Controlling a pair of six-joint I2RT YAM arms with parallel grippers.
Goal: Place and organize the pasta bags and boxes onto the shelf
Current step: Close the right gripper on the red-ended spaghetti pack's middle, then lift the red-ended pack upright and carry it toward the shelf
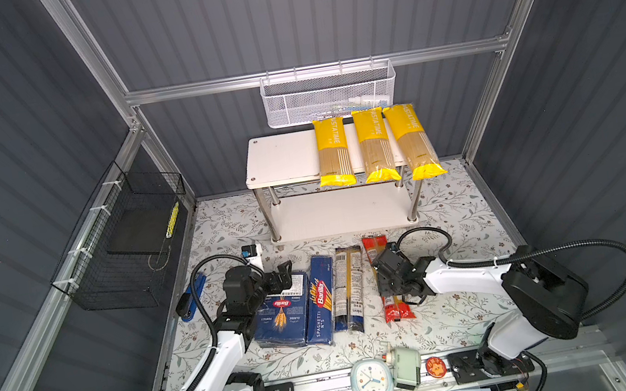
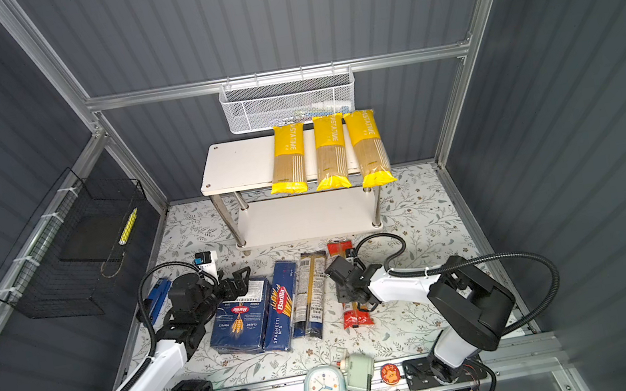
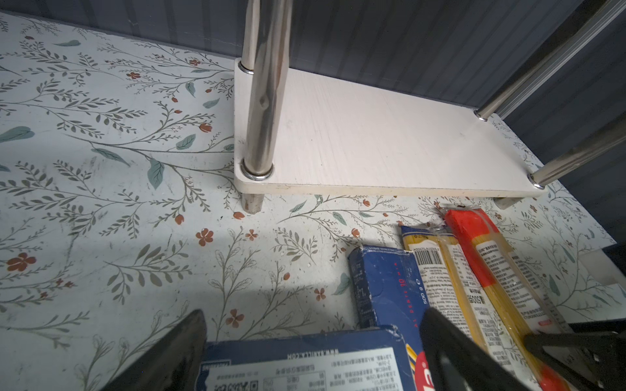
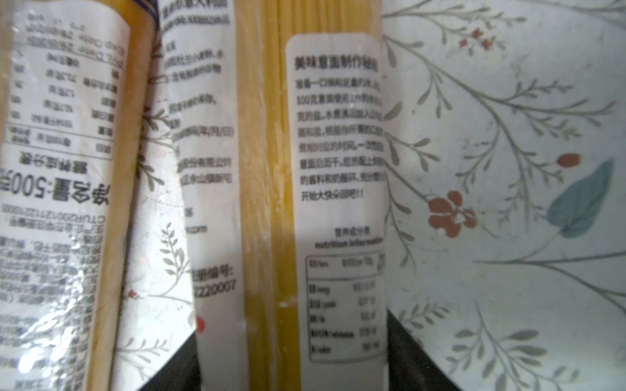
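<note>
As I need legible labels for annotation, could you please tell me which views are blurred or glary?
Right wrist view: out of focus, print on the red-ended bag smeared, glare on the neighbouring dark-ended bag. Left wrist view: shelf sharp. Both top views: crisp, narrow box lettering legible.

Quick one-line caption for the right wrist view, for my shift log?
Fingers of the right gripper straddle the red-ended spaghetti pack on the floral mat, with the dark-ended pack lying alongside.
</note>
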